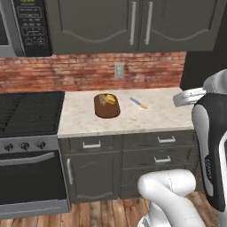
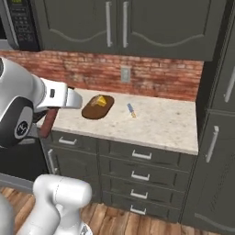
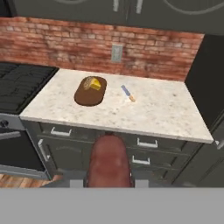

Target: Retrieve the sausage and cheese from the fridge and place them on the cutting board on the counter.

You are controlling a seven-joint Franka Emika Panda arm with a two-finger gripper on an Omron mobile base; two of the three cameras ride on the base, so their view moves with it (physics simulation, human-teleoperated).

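Note:
The dark oval cutting board (image 1: pixel 108 110) (image 2: pixel 94 111) (image 3: pixel 87 97) lies on the beige counter (image 1: pixel 155 116) (image 2: pixel 160 125) (image 3: pixel 153 109), close to its stove end. The yellow cheese (image 1: pixel 106 99) (image 2: pixel 103 100) (image 3: pixel 94 85) rests on the board's far part. My gripper (image 3: pixel 109 181) is shut on the reddish-brown sausage (image 3: pixel 109 159) (image 2: pixel 47 123), which sticks out ahead of the fingers. It hangs in front of the counter's front edge, short of the board and a little to its right in the hand view. The fridge is out of view.
A small knife (image 1: pixel 138 103) (image 2: pixel 131 110) (image 3: pixel 128 93) lies on the counter right of the board. A black stovetop (image 1: pixel 29 113) (image 3: pixel 22 87) adjoins the counter on the left. Dark upper cabinets (image 1: pixel 133 22) hang above, and a tall dark cabinet (image 2: pixel 215 114) closes the right end.

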